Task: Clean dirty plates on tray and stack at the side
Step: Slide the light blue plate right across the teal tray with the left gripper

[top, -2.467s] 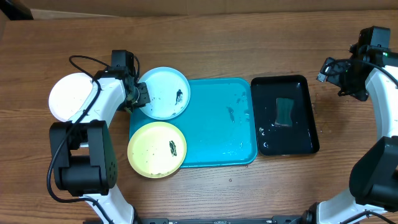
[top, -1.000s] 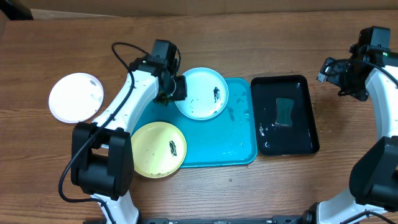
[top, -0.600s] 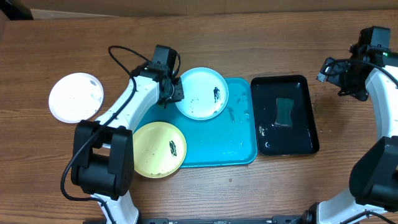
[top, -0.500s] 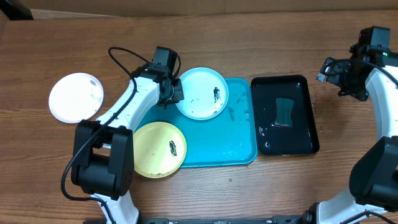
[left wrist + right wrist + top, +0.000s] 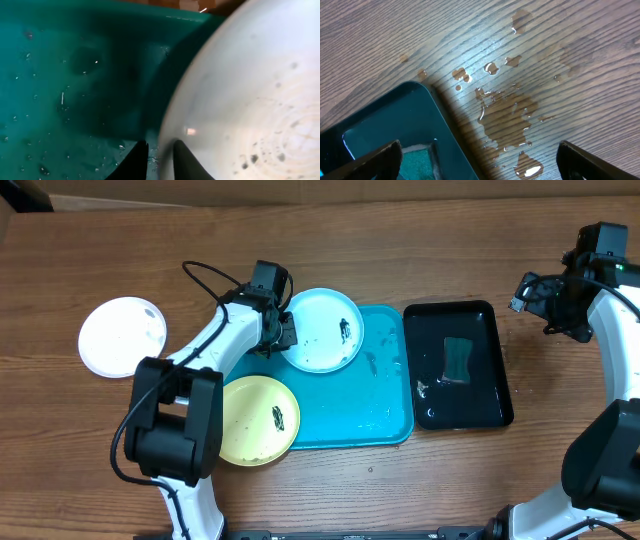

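From overhead we judge the step in hand to be bringing the first dirty plate to be washed. The left gripper [image 5: 283,332] pinches the left rim of the light blue plate [image 5: 322,330], which hangs over the middle of the tray's far edge with a dark smear [image 5: 345,330] on its face. The yellow-green plate [image 5: 255,418], also smeared, overlaps the tray's near left corner, and the white plate [image 5: 122,335] lies on the table well left of the tray. Just right of the tray, the black tray [image 5: 490,395] holds water and a sponge [image 5: 458,358]. Next, we think, the plate must be held steady while the other arm fetches that sponge

In the left wrist view the two dark fingers stand narrowly apart with the plate's rim between them, clamped on it. The shadow on the wet tray suggests to us that the plate is lifted

In the right wrist view the right gripper [image 5: 480,150] is spread wide and holds nothing, above wet table past the black tray's corner, well right of the tray
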You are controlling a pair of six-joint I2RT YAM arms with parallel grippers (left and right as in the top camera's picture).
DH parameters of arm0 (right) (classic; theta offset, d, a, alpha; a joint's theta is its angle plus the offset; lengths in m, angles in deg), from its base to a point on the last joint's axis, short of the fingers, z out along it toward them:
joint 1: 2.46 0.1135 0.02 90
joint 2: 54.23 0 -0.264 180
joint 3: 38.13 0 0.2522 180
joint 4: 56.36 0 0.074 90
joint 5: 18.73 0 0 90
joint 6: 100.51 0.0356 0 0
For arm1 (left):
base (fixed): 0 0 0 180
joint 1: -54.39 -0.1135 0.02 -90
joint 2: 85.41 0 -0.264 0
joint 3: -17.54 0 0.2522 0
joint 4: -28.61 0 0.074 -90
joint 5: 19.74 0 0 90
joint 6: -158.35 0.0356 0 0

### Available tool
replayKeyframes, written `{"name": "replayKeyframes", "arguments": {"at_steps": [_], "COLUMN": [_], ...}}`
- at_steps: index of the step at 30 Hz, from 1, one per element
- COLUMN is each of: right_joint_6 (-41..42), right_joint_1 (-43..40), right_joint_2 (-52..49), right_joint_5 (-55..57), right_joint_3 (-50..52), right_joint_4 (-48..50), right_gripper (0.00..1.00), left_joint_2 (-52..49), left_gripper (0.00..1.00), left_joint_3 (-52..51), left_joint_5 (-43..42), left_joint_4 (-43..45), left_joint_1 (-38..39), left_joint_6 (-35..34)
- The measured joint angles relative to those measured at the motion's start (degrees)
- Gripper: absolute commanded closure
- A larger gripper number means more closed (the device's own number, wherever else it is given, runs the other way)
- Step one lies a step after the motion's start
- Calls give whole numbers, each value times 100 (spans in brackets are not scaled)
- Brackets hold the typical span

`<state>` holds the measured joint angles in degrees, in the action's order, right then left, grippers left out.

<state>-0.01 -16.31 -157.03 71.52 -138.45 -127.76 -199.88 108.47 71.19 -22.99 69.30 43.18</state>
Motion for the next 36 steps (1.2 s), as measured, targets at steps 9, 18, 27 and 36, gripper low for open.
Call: {"name": "replayKeyframes", "arguments": {"at_steps": [9,18,27,36], "right_joint_6": [0,-2,-2,0], "right_joint_1": [0,0,0,0], "right_joint_2": [0,0,0,0], "right_joint_5": [0,0,0,-2], "right_joint_3": [0,0,0,0], "right_joint_4": [-2,-2,-2,-2], "right_gripper": [0,0,0,0], "left_joint_2": [-4,2,2,2], "left_gripper": [96,96,73,69], "left_joint_3": [0,4,4,4], "left_joint_5": [-293,-1362,-1423,-1169], "left_joint_4": [-98,-645,-664,-765], "left_joint_1": [-2,87,323,358], "left_joint_6": [7,177,269,389]}}
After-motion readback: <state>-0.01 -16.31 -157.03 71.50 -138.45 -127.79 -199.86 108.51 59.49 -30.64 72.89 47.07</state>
